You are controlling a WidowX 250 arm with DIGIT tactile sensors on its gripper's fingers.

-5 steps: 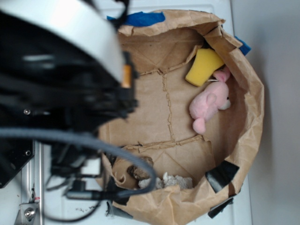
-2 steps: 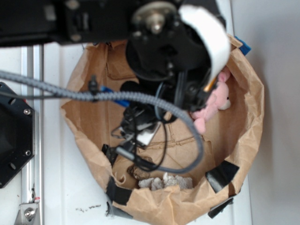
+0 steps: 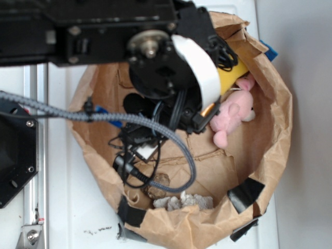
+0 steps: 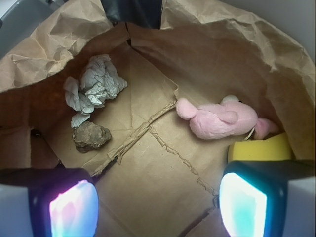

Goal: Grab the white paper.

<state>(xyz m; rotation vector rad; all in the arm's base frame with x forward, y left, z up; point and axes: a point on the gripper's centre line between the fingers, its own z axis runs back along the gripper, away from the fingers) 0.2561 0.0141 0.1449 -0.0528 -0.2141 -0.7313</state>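
Hovering inside the brown paper bag [image 4: 207, 29], the claw [image 4: 158, 207] has its jaws spread wide, holding nothing. Beyond it, the white paper [image 4: 96, 84] lies crumpled at the far left, just above a brown rock [image 4: 91, 137], well apart from the pink plush toy [image 4: 222, 118].

The white paper [image 4: 94, 84] is a small, lumpy wad — off-white to grey, creased all over and longer than it is wide. In the wrist view it lies in the upper left of the frame, stretched on a slant from upper right to lower left, with a small crumpled tail at its lower end. It rests loose on the brown paper floor, close against the crumpled wall. In the exterior view the white paper [image 3: 182, 201] shows at the bottom centre of the frame — partly hidden behind the near rim, only its pale crumpled top visible.
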